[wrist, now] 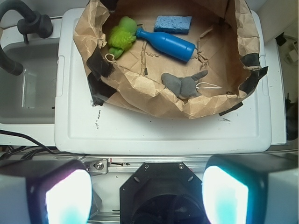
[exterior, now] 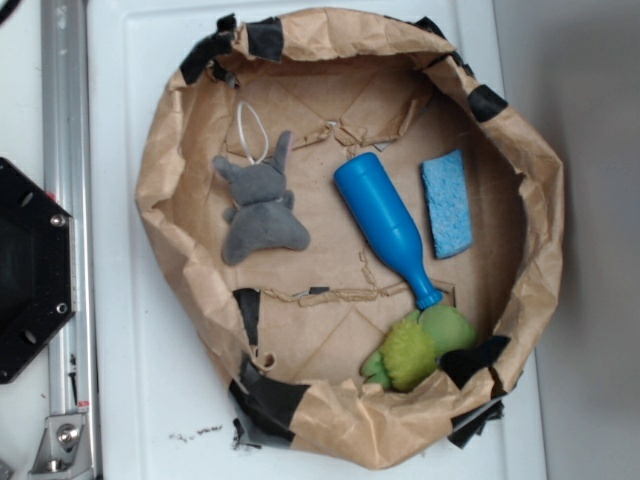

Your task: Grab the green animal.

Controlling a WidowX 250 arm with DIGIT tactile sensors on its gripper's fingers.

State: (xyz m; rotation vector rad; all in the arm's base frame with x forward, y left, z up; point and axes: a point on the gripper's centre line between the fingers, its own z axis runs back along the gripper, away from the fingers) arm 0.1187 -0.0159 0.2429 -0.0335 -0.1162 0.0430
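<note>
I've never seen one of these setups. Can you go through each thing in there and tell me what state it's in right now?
green animal: lying against the bin wall, touching the bottle's neck, not held.
blue bottle: lying on its side.
grey plush animal: lying flat, white loop out.
blue sponge: lying flat.
paper bin: open, rim taped.
gripper: open, empty, away from the bin.

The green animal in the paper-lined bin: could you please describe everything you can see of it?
The green animal is a small plush toy with a fuzzy yellow-green body and a smoother, rounded light-green part. It lies on its side on the brown paper, tucked against the crumpled wall of the paper bin next to a strip of black tape. The narrow neck of the blue bottle points at it and appears to touch it. Nothing grips it; the end effector is far from it, outside the bin.
</note>
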